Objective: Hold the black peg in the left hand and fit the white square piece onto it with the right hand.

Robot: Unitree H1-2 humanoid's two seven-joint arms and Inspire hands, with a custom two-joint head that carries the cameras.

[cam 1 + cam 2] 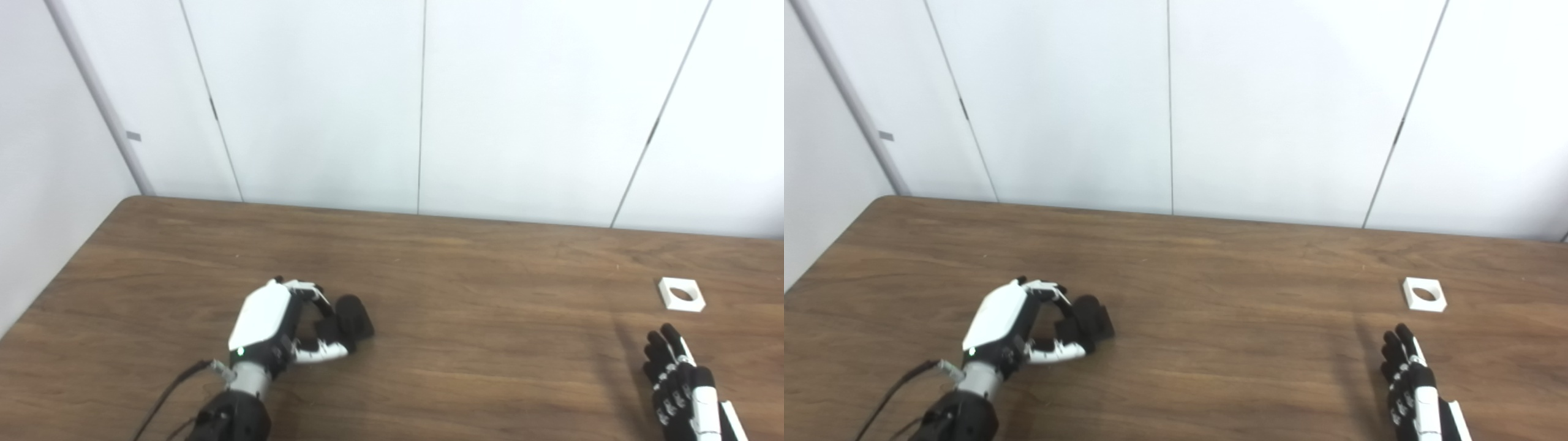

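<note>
My left hand (269,324) curls round the stubby black plastic peg (355,317) lying on the brown wood-grain table (465,318), fingers touching it, grip seemingly forming. My right hand (683,383) hangs empty, fingers straight, near the flat white square piece (681,294) with its round hole. Next, I judge: lift the peg, reach for the square.

table (465,367): wood-grain | on it: black peg (355,317), white square piece (681,294)
</note>
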